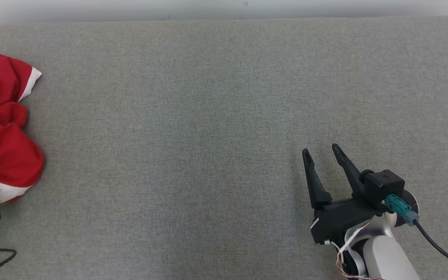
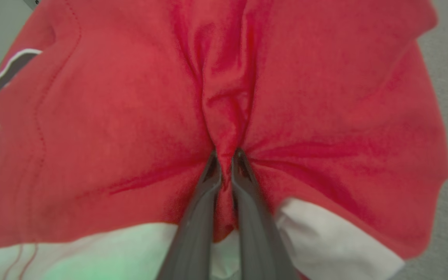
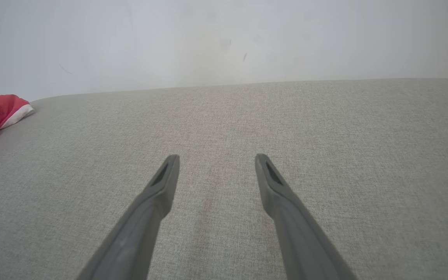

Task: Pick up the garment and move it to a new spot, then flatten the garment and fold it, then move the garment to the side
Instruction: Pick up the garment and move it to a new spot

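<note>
Garment (image 1: pixel 2 128) is seen as a red heap with white bands. It is crumpled at the far left of the grey cloth surface (image 1: pixel 208 116). Part of it is cut off by the left edge of the head view, so its whole shape cannot be made out. What kind of clothing it is cannot be told.

In the head view the heap is stretched from far to near. One white band is seen at the far tip and one at the near end. Deep folds are seen in the red cloth, and a line of stitches is seen in the left wrist view.

A ridge of red cloth is pinched by the left gripper (image 2: pixel 226 155), just above a white band. Its two fingers are pressed almost together, and the cloth is bunched up at the tips.

The right gripper (image 1: pixel 321 149) is held well apart from the garment, over the bare surface at the lower right. Its fingers are spread, and nothing is held between them.

A pale wall (image 3: pixel 224 39) is seen behind the surface.
</note>
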### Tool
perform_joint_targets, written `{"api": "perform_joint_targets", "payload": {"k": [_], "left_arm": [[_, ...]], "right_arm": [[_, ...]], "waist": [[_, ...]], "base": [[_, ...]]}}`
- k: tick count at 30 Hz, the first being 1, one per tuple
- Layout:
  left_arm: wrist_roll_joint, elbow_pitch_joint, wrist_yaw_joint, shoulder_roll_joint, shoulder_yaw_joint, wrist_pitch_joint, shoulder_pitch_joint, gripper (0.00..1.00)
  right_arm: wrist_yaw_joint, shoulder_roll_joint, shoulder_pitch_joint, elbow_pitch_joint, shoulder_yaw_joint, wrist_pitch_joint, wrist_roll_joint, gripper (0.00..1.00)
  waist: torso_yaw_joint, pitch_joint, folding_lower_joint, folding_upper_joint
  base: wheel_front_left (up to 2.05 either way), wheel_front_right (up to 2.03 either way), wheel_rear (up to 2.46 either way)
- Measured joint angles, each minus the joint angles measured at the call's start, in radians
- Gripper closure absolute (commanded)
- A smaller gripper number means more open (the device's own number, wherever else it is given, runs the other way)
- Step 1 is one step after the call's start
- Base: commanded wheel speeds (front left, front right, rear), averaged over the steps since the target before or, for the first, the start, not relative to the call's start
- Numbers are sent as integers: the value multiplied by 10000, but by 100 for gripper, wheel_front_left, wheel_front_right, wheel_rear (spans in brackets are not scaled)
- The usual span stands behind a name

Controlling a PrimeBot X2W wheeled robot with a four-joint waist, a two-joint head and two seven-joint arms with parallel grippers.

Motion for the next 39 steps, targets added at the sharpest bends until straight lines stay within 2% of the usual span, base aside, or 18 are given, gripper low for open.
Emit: {"api": "perform_joint_targets", "payload": {"k": [10, 17, 26, 39], "left_arm": [[408, -309, -58, 324, -428, -1335, -715, 100], [819, -1565, -130, 594, -855, -1904, -1420, 100], [884, -3521, -186, 679, -1256, -1555, -1715, 100], [744, -7231, -71, 376, -1810, -209, -1665, 100]], "right_arm": [[0, 0, 20, 82, -88, -19, -2, 0], [0, 0, 149, 345, -6, -215, 286, 0], [0, 0, 309, 585, 2, -464, 571, 0], [0, 0, 483, 911, -6, -731, 911, 0]], "waist": [[105, -301, 0, 0], [210, -873, 0, -2], [23, -1350, -1, -2], [-888, -1874, -1, -1]], "base": [[0, 0, 0], [0, 0, 0], [0, 0, 0], [0, 0, 0]]}}
